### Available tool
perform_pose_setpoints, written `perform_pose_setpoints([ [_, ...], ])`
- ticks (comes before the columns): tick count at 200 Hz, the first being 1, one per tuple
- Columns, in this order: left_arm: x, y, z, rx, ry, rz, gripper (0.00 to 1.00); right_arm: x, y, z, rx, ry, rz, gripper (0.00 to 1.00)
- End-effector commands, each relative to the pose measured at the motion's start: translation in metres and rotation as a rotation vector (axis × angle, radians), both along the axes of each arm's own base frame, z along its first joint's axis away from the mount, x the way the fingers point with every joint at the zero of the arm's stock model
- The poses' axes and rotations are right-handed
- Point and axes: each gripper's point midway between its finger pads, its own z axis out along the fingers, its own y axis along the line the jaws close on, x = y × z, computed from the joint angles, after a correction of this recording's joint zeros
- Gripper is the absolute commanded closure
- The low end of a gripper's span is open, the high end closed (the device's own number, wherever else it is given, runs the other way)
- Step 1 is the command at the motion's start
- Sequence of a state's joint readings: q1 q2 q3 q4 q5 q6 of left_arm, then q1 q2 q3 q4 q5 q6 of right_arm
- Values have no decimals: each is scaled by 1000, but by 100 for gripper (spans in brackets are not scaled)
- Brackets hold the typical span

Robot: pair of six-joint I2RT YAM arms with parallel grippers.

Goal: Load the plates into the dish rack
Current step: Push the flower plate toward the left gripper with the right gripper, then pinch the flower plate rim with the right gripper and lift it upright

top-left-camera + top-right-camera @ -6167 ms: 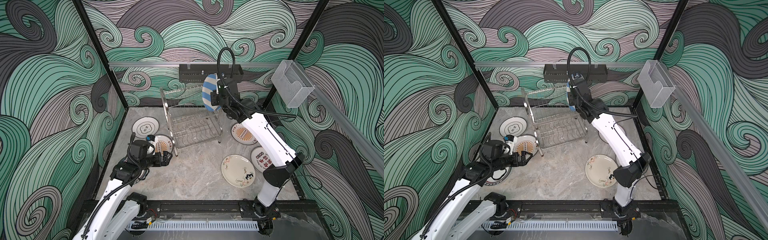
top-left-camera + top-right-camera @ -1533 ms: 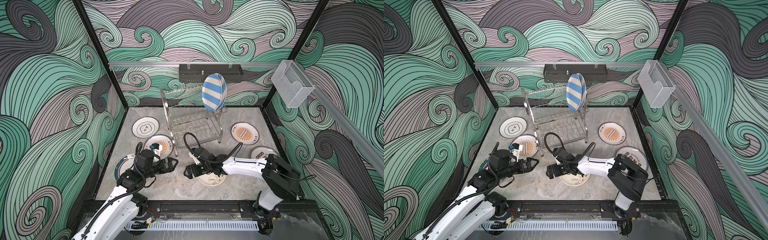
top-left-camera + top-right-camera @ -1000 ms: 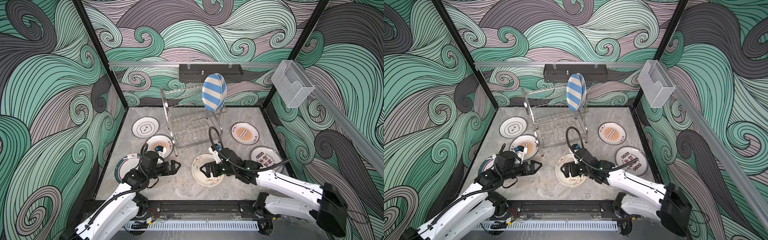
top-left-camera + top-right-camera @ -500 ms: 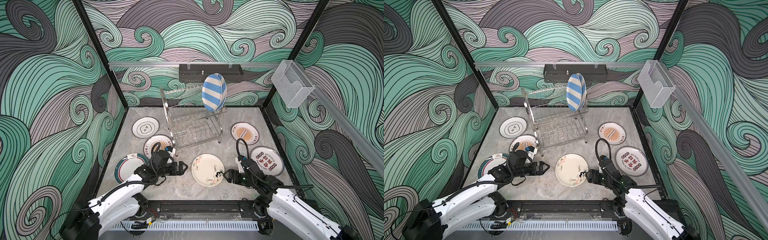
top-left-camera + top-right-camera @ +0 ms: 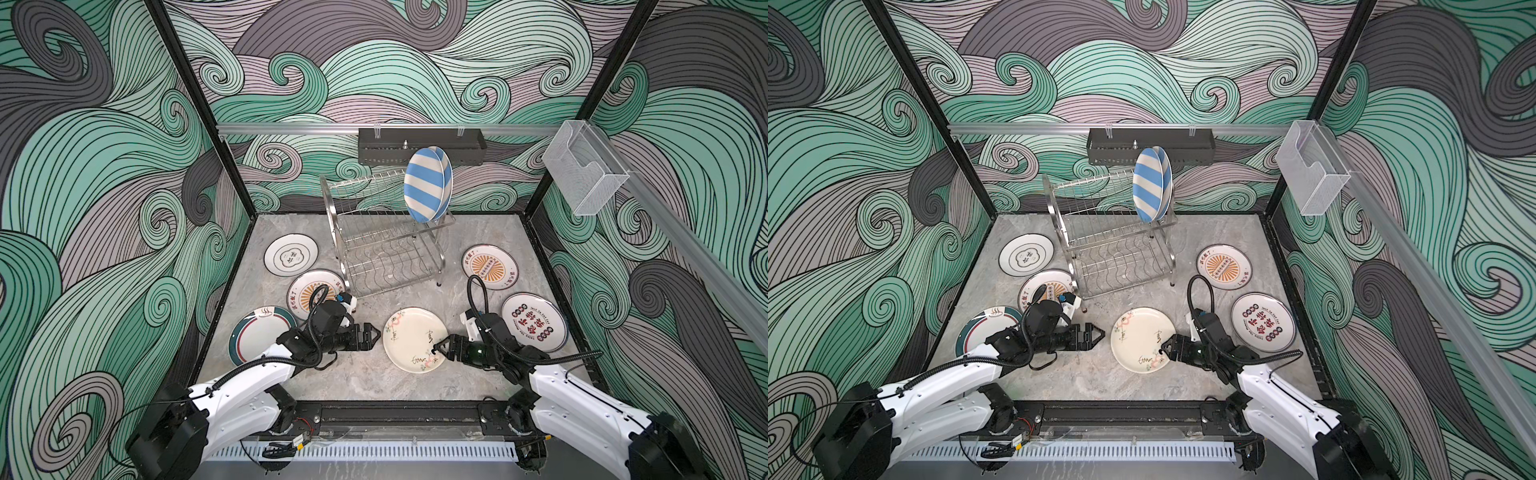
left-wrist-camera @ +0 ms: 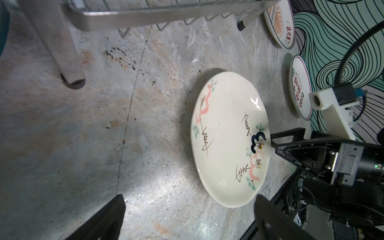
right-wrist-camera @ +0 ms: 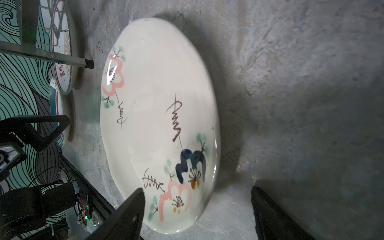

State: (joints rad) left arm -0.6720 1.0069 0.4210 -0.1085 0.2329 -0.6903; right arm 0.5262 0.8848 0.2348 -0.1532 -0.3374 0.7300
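Note:
A cream plate with doodles (image 5: 413, 338) (image 5: 1142, 338) lies flat on the table in front of the dish rack (image 5: 382, 245). Two blue-and-white striped plates (image 5: 428, 185) stand on the rack's upper tier. My left gripper (image 5: 372, 334) (image 6: 189, 197) is open, low over the table just left of the cream plate (image 6: 228, 135). My right gripper (image 5: 440, 347) (image 7: 197, 189) is open at that plate's right rim (image 7: 214, 145), which lies between its fingers. Other plates lie flat: black-cloud (image 5: 291, 254), orange sunburst (image 5: 307, 289), teal-rimmed (image 5: 257, 338), a second sunburst (image 5: 490, 266), red-black characters (image 5: 534, 322).
A black perforated tray (image 5: 422, 145) hangs on the back rail and a silver mesh basket (image 5: 584, 178) on the right rail. The rack's feet (image 6: 71, 81) stand close to my left gripper. A black frame bar (image 5: 395, 409) runs along the table's front edge.
My right arm has swung back from over the cream plate to its right side and now faces its rim. My left gripper has moved right, towards the plate's left edge.

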Motion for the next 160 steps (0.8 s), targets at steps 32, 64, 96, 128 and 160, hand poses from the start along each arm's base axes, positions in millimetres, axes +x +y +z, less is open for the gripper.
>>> perform_pose_setpoints([
  [32, 3, -2, -1, 0, -11, 9, 2, 1, -3, -19, 39, 51, -49, 20],
  [64, 3, -1, -1, 5, -14, 10, 1, 1, -4, -31, 47, 109, -65, 23],
  [96, 3, -1, -2, 10, -11, 12, 1, 0, 2, -43, 60, 173, -47, 30],
  [128, 3, 0, -2, 15, -11, 14, 2, -3, 7, -57, 63, 238, -26, 50],
  [160, 3, 1, 1, 19, -14, 16, 1, -3, 6, -64, 51, 248, -25, 81],
])
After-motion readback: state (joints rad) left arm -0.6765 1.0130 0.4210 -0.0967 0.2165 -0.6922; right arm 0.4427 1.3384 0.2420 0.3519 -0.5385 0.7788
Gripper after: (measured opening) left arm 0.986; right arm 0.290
